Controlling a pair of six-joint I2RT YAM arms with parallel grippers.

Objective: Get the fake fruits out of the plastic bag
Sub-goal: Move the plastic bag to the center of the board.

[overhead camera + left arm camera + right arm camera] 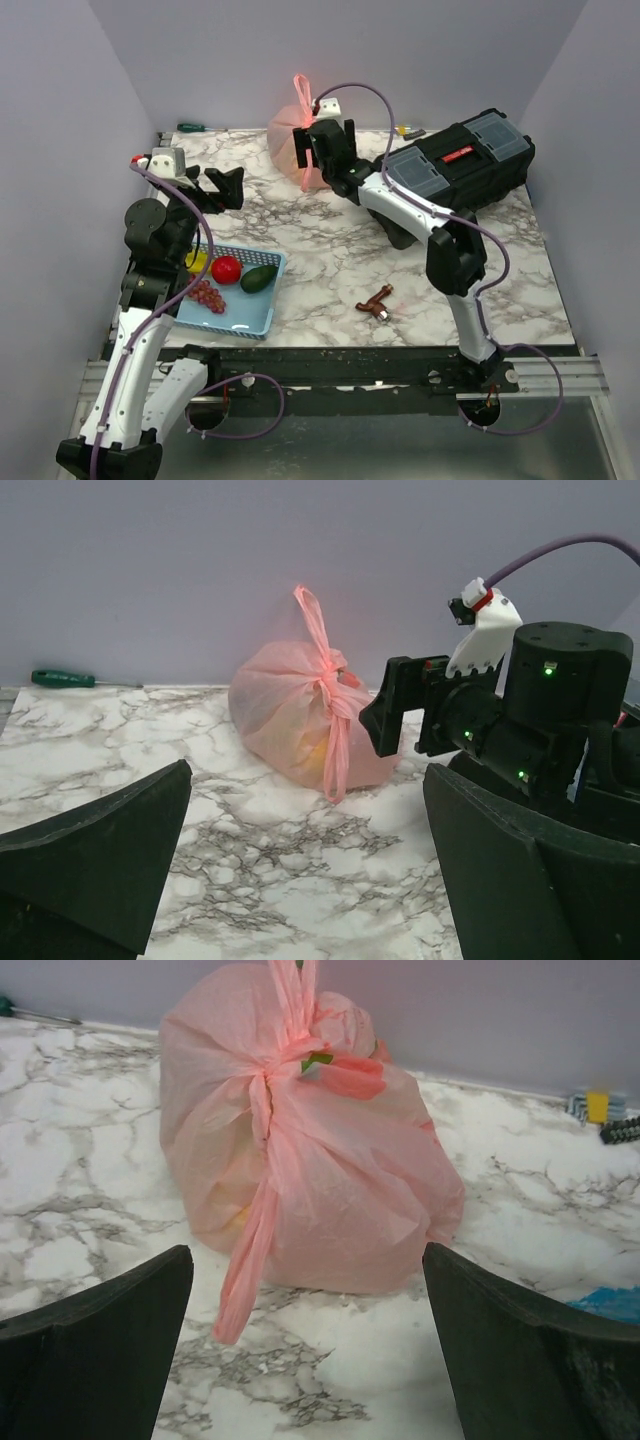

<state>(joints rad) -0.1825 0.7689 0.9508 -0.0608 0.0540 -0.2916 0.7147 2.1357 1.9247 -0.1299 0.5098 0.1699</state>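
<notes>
The pink plastic bag [293, 150] stands knotted shut at the back of the marble table, its handles twisted upward. Fake fruits inside it are mostly hidden; a yellowish shape [232, 1218] glows through the bag [340, 1190] and a green bit [318, 1061] peeks out at the knot. A red fruit [226, 268] and a yellow one [197, 260] lie in the blue basket. My right gripper [325, 142] is open, just in front of the bag well above the table, touching nothing. My left gripper [232, 188] is open and empty, well left of the bag [290, 715], facing it.
The light blue basket [245, 320] at front left also holds a dark avocado [259, 278] and purple grapes [206, 295]. A black toolbox [465, 160] fills the back right. A green screwdriver [192, 127] lies along the back wall. A small brown object [377, 303] sits near the front.
</notes>
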